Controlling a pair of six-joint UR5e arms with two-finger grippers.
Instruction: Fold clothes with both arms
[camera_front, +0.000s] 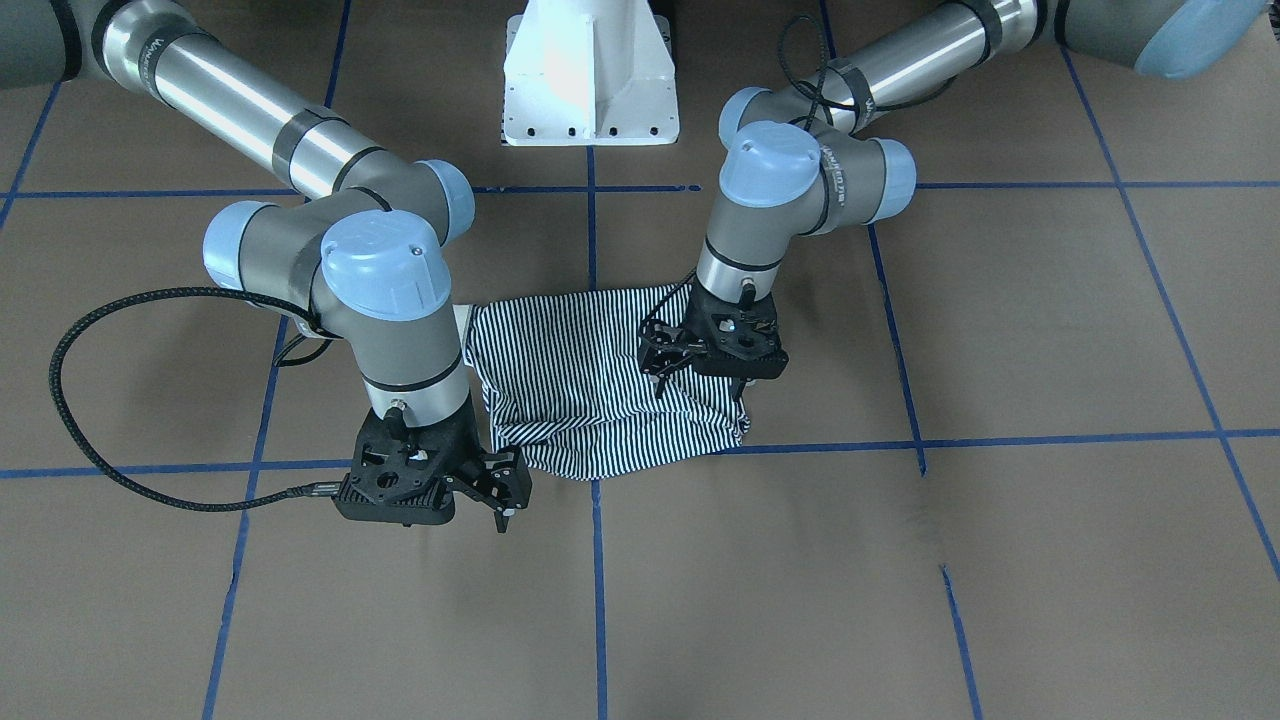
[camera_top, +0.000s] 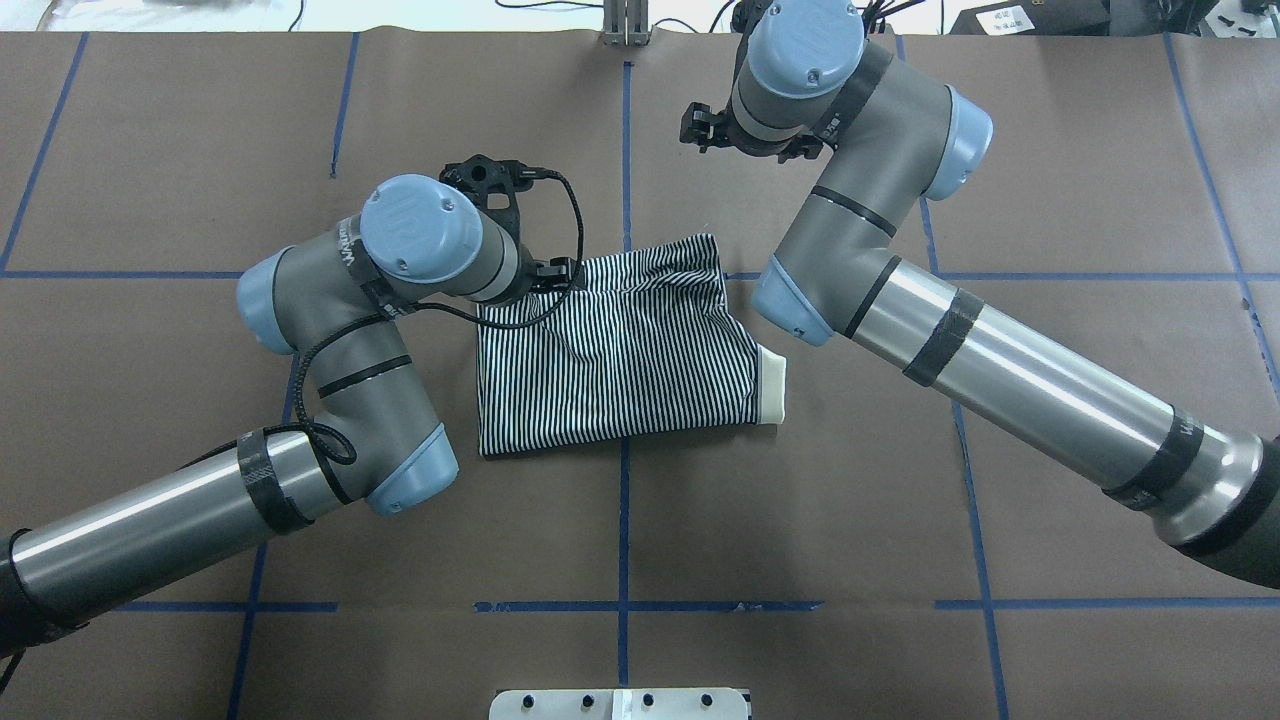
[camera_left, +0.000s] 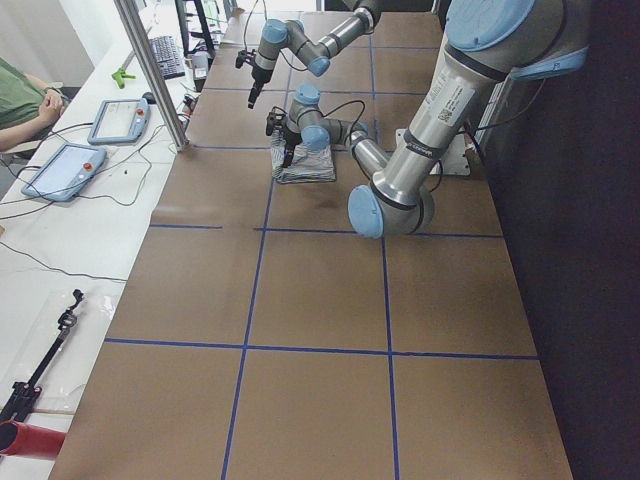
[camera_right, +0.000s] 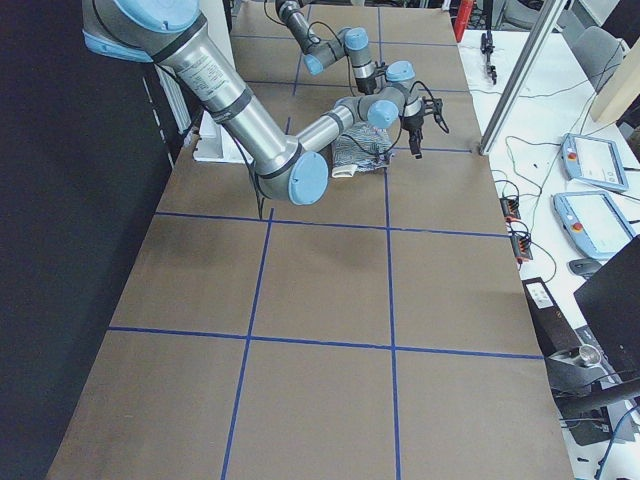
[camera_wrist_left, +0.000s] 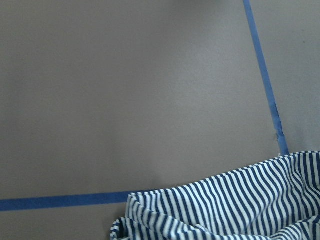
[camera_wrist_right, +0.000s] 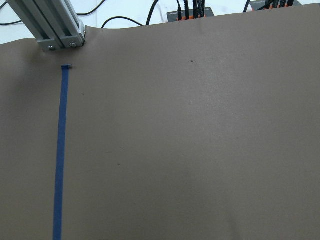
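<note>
Striped polo shirt (camera_top: 620, 350) on the brown surface (camera_top: 800, 520), lying as a roughly rectangular, partly folded bundle across a blue tape line (camera_top: 623, 520), its cream collar (camera_top: 771, 385) protruding at the edge on the robot's right. The left end effector (camera_front: 700, 365) hangs low over the far corner on the robot's left. It is spread wide open, not pinching cloth. The right end effector (camera_front: 497, 492) is off the garment, beyond its far edge, with no cloth visible at it and its fingers equally wide open. The fabric appears light, limp and thin, so it would likely sag and its layers slide apart when lifted. The better hold is probably a pinch through all layers at two corners of one edge, one arm to each, raised together.
</note>
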